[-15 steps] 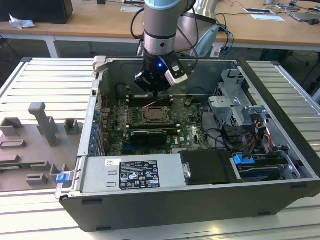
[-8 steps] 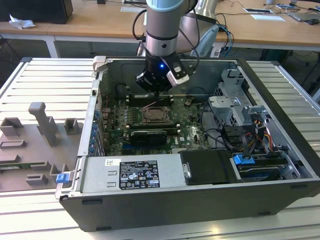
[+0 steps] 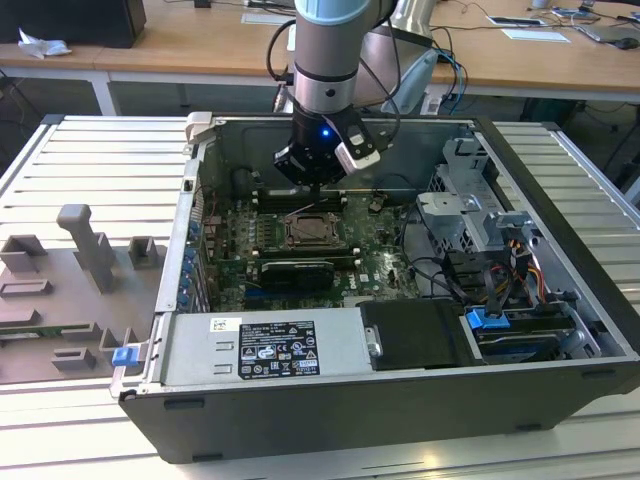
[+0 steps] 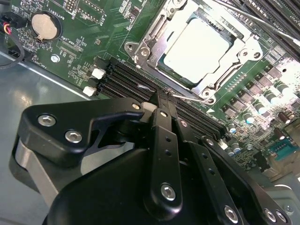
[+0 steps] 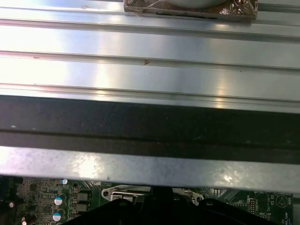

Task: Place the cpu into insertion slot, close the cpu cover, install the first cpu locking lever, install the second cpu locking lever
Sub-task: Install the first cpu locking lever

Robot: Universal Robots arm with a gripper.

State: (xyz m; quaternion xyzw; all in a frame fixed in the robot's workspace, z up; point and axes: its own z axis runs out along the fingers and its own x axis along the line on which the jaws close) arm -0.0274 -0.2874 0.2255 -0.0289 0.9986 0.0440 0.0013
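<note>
The black gripper sits nearest the lens in the second wrist view, its two slim fingers pressed together with nothing visibly between them, their tips coming down at the near edge of the socket, against or just above a thin wire lever that runs along that side.

The cpu lies flat in the insertion slot, its pale metal face showing through the square window of the cpu cover. The cover lies down over the chip, framing it on all sides, so both seating the chip and closing the cover look done. A second thin rod crosses past the far side of the socket; whether either lever is hooked under its catch cannot be told from here. My reading is that the work has reached the locking levers, with at least one not yet fastened.

Outward from the socket, long black memory slots run beside it on the green motherboard, and a round coin battery sits well apart near a corner of the board.

In the exterior view the arm reaches straight down into the open computer case, the gripper's tip at the socket's far edge. The case rests on a ribbed metal table, with grey fixture blocks at the exterior view's left.
</note>
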